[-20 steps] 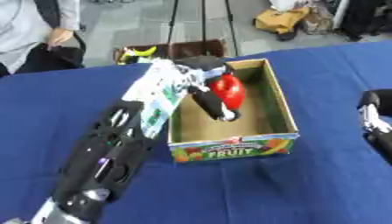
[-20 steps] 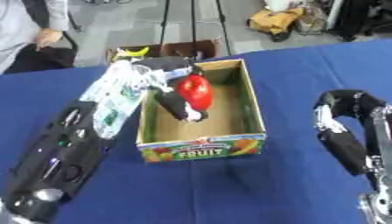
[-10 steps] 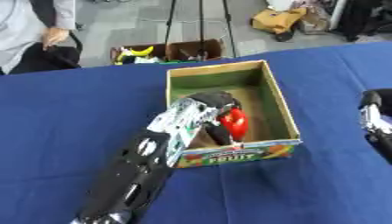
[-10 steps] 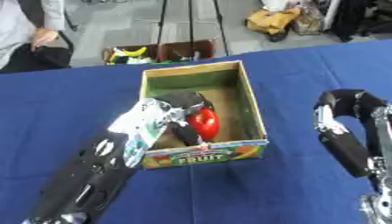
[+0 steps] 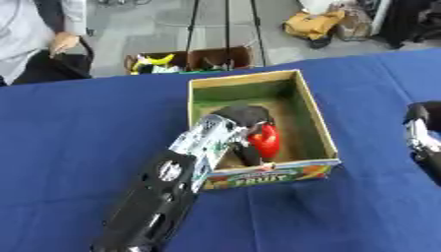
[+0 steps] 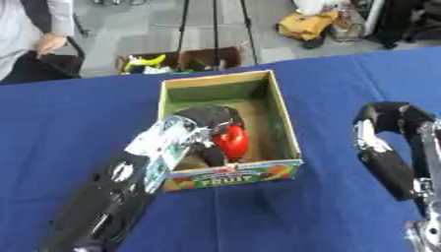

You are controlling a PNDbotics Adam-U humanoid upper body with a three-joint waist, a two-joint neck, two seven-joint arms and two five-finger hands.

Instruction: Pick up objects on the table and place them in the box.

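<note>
Left hand (image 5: 244, 118) grasps a glossy red pepper-like object (image 5: 265, 140) inside the open cardboard fruit box (image 5: 314, 118) at frame centre; release seems left

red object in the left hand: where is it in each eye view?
Left eye view: red object sits right of centre, inside the box, at the near end, against the left hand.
Right eye view: just left of centre, same spot in the box.
Shared landmark: the FRUIT label on the box's near wall, directly below the red object in both.
</note>
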